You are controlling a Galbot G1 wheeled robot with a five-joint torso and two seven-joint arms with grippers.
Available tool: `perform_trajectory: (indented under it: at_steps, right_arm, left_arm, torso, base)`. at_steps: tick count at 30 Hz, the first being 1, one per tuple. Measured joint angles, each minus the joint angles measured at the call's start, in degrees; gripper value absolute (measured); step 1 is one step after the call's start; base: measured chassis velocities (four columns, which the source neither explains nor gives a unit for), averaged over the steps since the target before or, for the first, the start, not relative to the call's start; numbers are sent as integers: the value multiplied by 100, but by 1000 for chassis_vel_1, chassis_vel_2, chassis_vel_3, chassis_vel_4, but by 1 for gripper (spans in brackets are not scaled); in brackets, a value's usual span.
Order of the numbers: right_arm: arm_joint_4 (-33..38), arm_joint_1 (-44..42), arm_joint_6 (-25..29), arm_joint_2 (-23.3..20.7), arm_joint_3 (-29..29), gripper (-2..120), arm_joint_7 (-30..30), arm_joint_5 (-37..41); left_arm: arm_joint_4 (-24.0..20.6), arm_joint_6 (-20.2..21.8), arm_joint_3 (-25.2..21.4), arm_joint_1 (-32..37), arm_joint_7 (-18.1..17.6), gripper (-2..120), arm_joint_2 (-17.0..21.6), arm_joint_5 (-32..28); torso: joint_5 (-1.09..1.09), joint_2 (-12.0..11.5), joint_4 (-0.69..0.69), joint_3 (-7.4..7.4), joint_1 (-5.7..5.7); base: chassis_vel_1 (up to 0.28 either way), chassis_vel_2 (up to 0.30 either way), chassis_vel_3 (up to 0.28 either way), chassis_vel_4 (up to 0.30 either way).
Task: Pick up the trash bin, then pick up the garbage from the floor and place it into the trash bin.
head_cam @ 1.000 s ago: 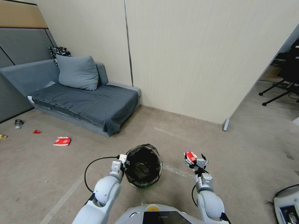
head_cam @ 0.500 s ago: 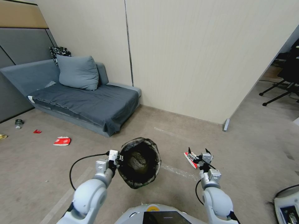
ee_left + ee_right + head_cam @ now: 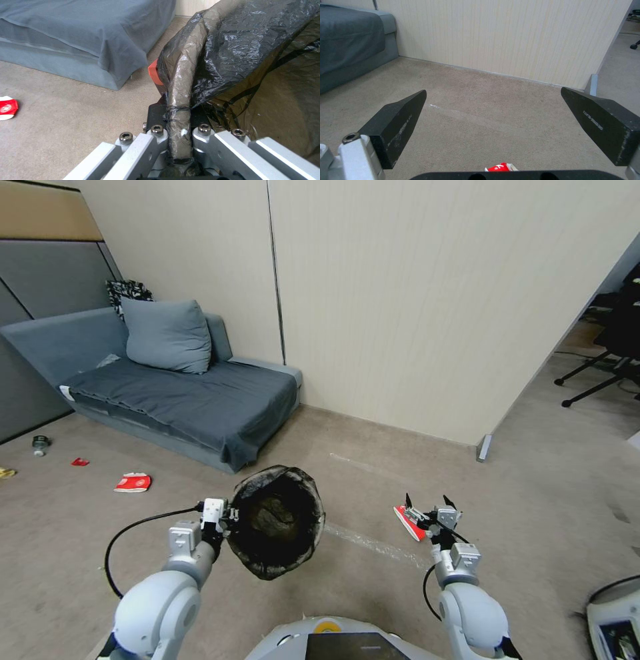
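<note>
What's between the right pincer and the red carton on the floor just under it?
Nothing visible. The right pincer is open above the red carton, with bare floor around it. The left pincer holds the bin off to the side.

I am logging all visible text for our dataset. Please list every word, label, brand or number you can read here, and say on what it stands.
No text can be read with certainty.
Right gripper finger: small white lettering, too small to read.
Red-and-white carton on the floor near the sofa: a round white mark, unreadable.
Carton beside the right gripper: a white mark, unreadable.
</note>
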Motion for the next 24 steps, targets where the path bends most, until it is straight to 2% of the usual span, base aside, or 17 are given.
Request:
perform_trajectory:
  at_steps: [24]
  right_arm:
    - [156, -129, 115, 156, 0, 100, -6, -72]
  left_arm:
    - [-17, 19, -96, -26, 12, 1, -57, 37]
  torso:
    - [0, 0, 0, 0, 0]
  base:
    - [-43, -39, -45, -45]
